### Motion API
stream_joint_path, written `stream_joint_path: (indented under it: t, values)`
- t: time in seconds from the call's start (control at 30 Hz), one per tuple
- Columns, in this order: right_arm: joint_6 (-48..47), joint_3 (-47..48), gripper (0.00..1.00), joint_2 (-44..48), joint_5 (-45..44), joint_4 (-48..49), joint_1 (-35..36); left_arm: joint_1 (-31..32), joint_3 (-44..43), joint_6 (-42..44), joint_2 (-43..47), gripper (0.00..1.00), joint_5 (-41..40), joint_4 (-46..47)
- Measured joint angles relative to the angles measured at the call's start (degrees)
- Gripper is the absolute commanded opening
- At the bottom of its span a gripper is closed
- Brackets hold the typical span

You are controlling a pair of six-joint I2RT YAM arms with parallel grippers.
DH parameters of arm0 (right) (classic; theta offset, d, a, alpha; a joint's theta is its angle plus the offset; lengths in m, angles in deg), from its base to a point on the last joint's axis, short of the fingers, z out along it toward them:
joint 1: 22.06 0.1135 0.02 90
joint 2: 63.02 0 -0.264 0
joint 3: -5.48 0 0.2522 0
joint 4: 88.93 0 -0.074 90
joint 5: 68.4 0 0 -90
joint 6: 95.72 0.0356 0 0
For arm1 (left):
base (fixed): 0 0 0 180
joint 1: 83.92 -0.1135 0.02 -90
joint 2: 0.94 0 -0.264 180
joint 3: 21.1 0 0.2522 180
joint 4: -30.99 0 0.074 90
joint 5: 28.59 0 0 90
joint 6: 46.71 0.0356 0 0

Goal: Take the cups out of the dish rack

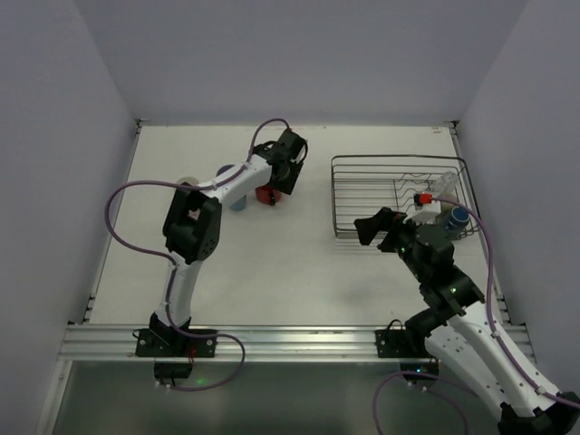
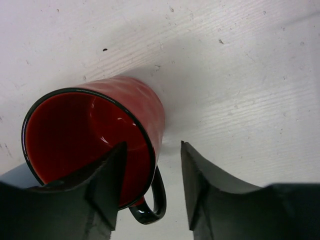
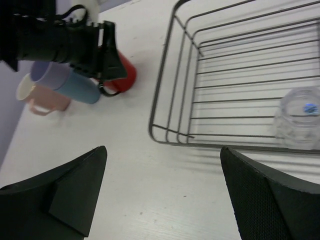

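A red mug (image 2: 142,102) with a black handle stands upright on the table, left of the dish rack (image 1: 333,195). My left gripper (image 2: 152,185) is open over it, one finger inside the mouth and the other outside, clear of the wall. The top view shows that gripper (image 1: 276,184) above the red mug (image 1: 265,196). A clear glass (image 3: 300,117) lies inside the rack (image 3: 162,90). My right gripper (image 3: 162,190) is open and empty over bare table in front of the rack's near left corner.
Beside the red mug (image 3: 125,75) stand a light blue and lavender cup (image 3: 82,89) and a pink mug (image 3: 42,97). White walls close the table on three sides. A metal rail (image 1: 290,340) runs along the near edge.
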Motion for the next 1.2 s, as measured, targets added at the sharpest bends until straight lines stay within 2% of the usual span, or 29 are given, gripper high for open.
stream_joint_path:
  t: [0.03, 0.1, 0.17, 0.2, 0.3, 0.43, 0.6, 0.73, 0.8, 1.03, 1.2]
  values:
    - [-0.44, 0.70, 0.92, -1.05, -1.97, -0.94, 0.00, 0.00, 0.00, 0.13, 0.02, 0.60, 0.00, 0.04]
    - [-1.01, 1.64, 0.82, -2.54, -5.95, -2.56, 0.00, 0.00, 0.00, 0.13, 0.15, 0.65, 0.09, 0.07]
    - [-1.51, 2.32, 0.75, -3.96, -10.01, -4.00, -0.02, 0.00, 0.13, 0.11, 0.83, 0.67, 0.39, 0.22]
    - [-1.77, 2.67, 0.67, -4.85, -11.85, -4.70, -0.07, 0.00, 0.39, 0.07, 1.62, 0.69, 0.61, 0.46]
    - [-2.29, 4.13, 0.60, -8.15, -15.87, -5.88, -0.76, 0.02, 1.70, -0.13, 5.62, 0.70, 1.92, 1.73]
    - [-3.23, 7.74, 0.60, -15.61, -17.64, -6.16, -4.02, 0.15, 6.21, -1.38, 15.28, 0.70, 6.34, 6.03]
    - [-4.63, 10.99, 0.66, -24.22, -17.38, -6.19, -10.27, 1.75, 16.11, -3.74, 33.38, 0.72, 15.04, 14.05]
    - [-5.88, 12.63, 0.72, -29.35, -16.52, -6.25, -13.86, 4.61, 30.58, -5.75, 52.70, 0.75, 23.32, 23.23]
    - [-6.36, 13.22, 0.73, -31.63, -15.91, -6.25, -14.53, 4.96, 36.98, -5.99, 61.40, 0.78, 26.18, 24.85]
    - [-6.84, 15.06, 0.70, -38.77, -14.58, -6.54, -14.99, 4.79, 55.58, -5.90, 86.58, 0.81, 23.93, 24.00]
    - [-6.84, 17.92, 0.65, -42.99, -14.45, -7.15, -15.08, 4.79, 65.44, -5.95, 96.00, 0.82, 18.75, 21.29]
